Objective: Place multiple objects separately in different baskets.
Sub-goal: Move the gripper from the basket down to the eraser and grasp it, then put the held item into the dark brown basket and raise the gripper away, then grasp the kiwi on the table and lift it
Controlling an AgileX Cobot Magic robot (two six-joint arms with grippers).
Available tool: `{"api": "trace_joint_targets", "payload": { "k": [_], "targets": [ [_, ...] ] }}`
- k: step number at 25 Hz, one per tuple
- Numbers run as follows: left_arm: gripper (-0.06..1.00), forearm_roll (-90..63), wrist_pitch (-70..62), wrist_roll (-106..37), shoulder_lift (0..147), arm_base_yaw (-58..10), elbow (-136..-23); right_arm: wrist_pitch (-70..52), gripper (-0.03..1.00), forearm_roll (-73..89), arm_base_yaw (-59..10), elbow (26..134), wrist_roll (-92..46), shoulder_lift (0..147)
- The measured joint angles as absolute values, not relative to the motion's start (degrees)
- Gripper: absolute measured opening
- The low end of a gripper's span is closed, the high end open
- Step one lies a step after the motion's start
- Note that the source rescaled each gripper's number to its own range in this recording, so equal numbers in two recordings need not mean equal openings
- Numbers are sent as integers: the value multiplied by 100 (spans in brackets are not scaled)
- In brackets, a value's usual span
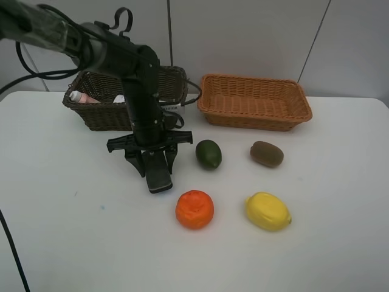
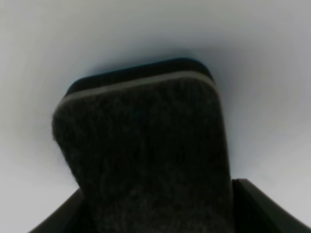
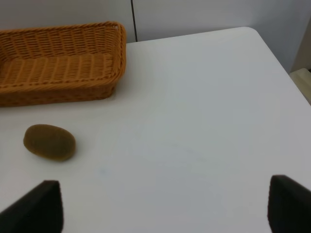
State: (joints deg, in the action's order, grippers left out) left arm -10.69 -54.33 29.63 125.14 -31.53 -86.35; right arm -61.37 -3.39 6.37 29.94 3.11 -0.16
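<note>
My left gripper (image 1: 155,163) is clamped on the dark grey eraser block (image 1: 159,177), low over the table (image 1: 61,213) in front of the dark brown basket (image 1: 97,115) (the small pink bottle (image 1: 82,97) lies inside, its print too small to read). My right gripper (image 3: 163,208) is spread wide and holds nothing, high over the table, well away from the brown kiwi (image 3: 49,141) and the light orange-tan basket (image 3: 58,90).

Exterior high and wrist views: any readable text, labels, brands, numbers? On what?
No text can be read in any view.
Dark grey eraser: plain felt face, no print.
Small pink bottle in the dark brown basket: no label legible.
White object at that basket's front wall: faint dark marks, too small to read.
Orange-tan basket: no tag or label.
</note>
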Motion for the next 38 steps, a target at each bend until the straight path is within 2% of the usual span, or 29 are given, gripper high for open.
{"api": "trace_joint_targets", "payload": {
  "k": [7,11,17,20,23,27,33,38],
  "targets": [
    [63,-1134,-4912,2130,11758,-2983,-9739,-6137,99,-339,637,2994,311,-16],
    [63,-856,-4377,1795,11860,-2528,-10254,-6137,99,-339,637,2994,311,-16],
    [63,0,-3792,1838,12155,-1800,-10318,-6137,99,-339,637,2994,311,-16],
    [83,142,-3752,1862,12373,-1588,-10318,-6137,99,-339,637,2994,311,-16],
    [92,50,-3761,1863,12433,-1564,-10332,-6137,99,-339,637,2994,311,-16],
    [94,-95,-4334,1843,12433,-1564,-10784,-6137,99,-339,637,2994,311,-16],
    [94,-66,-6509,1519,12421,-1559,-11804,-6137,99,-339,637,2994,311,-16],
    [94,184,-6863,1255,12180,-1459,-11480,-6137,99,-339,637,2994,311,-16]
  ]
}}
